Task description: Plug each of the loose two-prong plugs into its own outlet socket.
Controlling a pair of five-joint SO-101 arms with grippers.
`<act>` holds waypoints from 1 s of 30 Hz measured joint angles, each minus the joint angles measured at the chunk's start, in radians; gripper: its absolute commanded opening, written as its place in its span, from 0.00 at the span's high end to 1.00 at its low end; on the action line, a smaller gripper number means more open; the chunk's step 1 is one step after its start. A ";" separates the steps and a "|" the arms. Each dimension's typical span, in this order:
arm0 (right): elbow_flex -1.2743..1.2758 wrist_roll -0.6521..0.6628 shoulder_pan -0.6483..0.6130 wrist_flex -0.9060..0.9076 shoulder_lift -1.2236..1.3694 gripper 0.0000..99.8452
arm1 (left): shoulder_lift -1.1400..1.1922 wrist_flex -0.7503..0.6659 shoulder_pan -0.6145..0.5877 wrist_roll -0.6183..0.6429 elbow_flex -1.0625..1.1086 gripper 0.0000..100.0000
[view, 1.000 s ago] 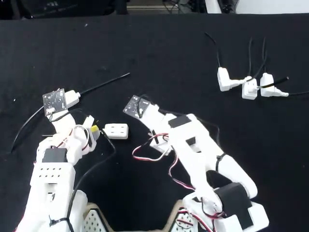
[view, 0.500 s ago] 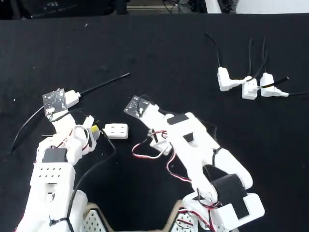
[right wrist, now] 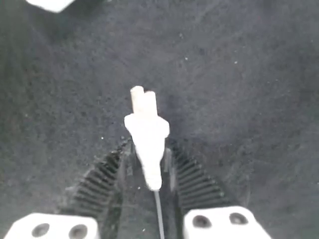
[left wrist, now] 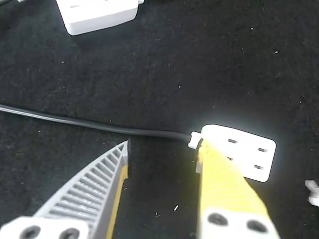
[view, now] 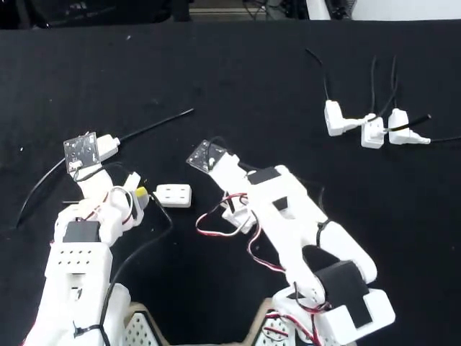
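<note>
My right gripper (right wrist: 147, 149) is shut on a white two-prong plug (right wrist: 147, 128), prongs pointing away from the wrist, above the black table. Its thin cable runs back between the fingers. A white outlet socket (view: 173, 194) lies left of centre, between the two arms. My left gripper (left wrist: 163, 144) is open, and its yellow finger (left wrist: 224, 184) sits against the cable end of that socket (left wrist: 241, 153). The socket's black cable (left wrist: 89, 123) crosses in front of the grey finger. Another white outlet socket with a long black cable lies by the left arm's wrist.
Three white plug-and-socket pieces (view: 372, 130) with black cables sit at the back right. A white block (left wrist: 97, 15) lies beyond the left gripper. Red, white and black servo wires (view: 223, 227) loop beside the right arm (view: 288, 216). The table's middle and far side are bare black cloth.
The right arm has swung a little at its base and its wrist has shifted slightly away from the robot. The left arm and the socket have stayed put.
</note>
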 measured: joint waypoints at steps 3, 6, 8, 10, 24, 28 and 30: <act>0.000 0.000 -0.008 -0.009 0.000 0.99 | 0.000 0.000 0.000 0.000 0.000 0.78; 0.000 0.000 -0.015 -0.012 0.000 0.99 | 0.000 0.000 0.000 0.000 0.000 0.78; -0.014 0.000 -0.018 -0.012 0.000 0.99 | 0.000 0.000 0.000 0.000 0.000 0.78; -0.023 -0.002 -0.020 -0.012 0.000 0.99 | 0.000 0.000 0.000 0.000 0.000 0.78; -0.025 -0.135 -0.028 -0.041 0.000 0.91 | 0.000 0.000 0.000 0.000 0.000 0.78; -0.025 -0.143 -0.028 -0.043 0.000 0.92 | 0.000 0.000 0.000 0.000 0.000 0.78; -0.025 -0.143 -0.028 -0.043 0.000 0.92 | 0.000 0.000 0.000 0.000 0.000 0.78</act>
